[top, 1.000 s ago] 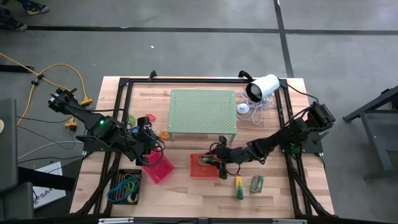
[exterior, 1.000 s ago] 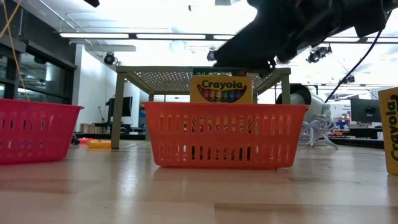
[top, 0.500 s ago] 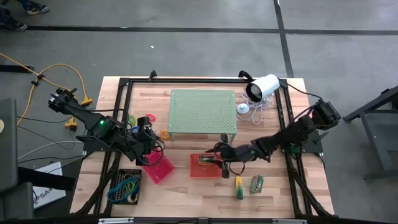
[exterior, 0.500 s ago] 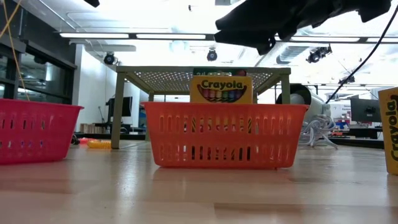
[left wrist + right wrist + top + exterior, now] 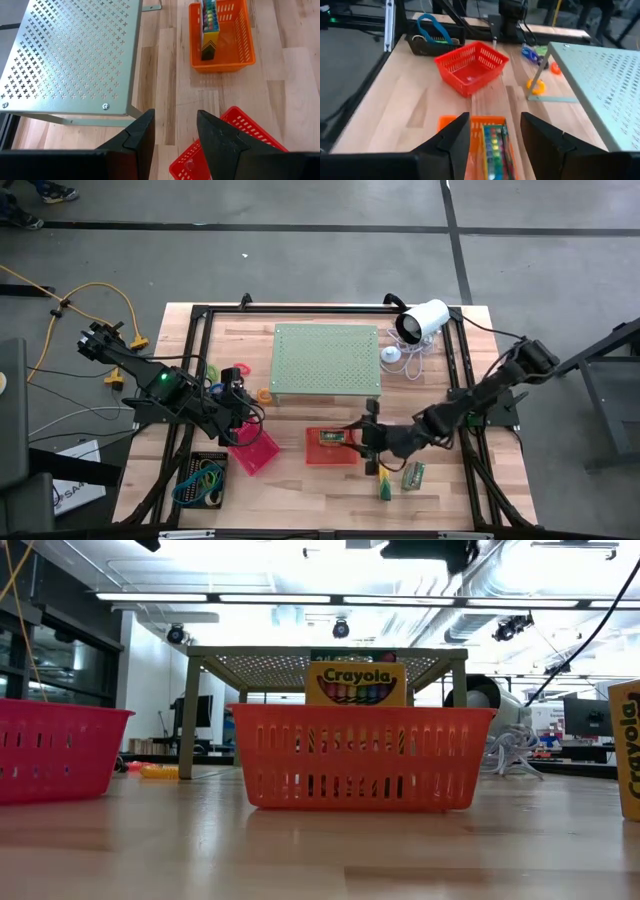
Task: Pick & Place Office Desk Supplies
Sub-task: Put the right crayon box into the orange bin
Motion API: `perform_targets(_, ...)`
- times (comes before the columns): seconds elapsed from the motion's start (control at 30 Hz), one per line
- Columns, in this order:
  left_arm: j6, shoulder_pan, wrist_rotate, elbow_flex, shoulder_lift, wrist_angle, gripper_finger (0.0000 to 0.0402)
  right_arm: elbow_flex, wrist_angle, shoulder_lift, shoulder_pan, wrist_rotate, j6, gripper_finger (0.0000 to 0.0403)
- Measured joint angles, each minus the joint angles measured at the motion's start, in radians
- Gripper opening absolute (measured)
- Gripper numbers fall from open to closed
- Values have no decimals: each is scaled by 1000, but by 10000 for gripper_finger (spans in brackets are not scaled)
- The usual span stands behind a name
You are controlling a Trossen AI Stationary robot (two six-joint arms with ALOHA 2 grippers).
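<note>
Two dark fingers of the right gripper stick up at the bottom of the picture with a gap between them. In that gap, low in the middle, sits a crayon box in an orange basket. A red basket stands above it, near the middle. A black tray with a blue loop is at the upper left. The pale green stand fills the right side. An orange ring lies on the table beside the stand's leg.
</note>
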Motion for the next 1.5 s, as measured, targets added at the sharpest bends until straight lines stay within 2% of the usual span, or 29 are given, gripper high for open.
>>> perform_targets(0.13, 0, 0, 0, 0, 0, 0, 139, 152, -296, 0, 49, 87, 194, 162)
perform_targets(0.27, 0, 0, 0, 0, 0, 0, 138, 282, -549, 16, 68, 79, 484, 162)
perform_targets(0.37, 0, 0, 0, 0, 0, 0, 139, 328, -680, 18, 62, -14, 716, 162)
perform_targets(0.53, 0, 0, 0, 0, 0, 0, 139, 332, -810, 19, 28, -239, 1032, 162)
perform_targets(0.63, 0, 0, 0, 0, 0, 0, 139, 332, -857, 18, 17, -316, 1089, 162)
perform_targets(0.87, 0, 0, 0, 0, 0, 0, 139, 332, -882, 18, 15, -317, 1146, 162)
perform_targets(1.03, 0, 0, 0, 0, 0, 0, 139, 332, -1004, 0, 14, -347, 1195, 162)
perform_targets(1.23, 0, 0, 0, 0, 0, 0, 139, 332, -1129, -68, 5, -448, 1388, 162)
perform_targets(1.5, 0, 0, 0, 0, 0, 0, 139, 332, -1108, -103, 76, -490, 1637, 162)
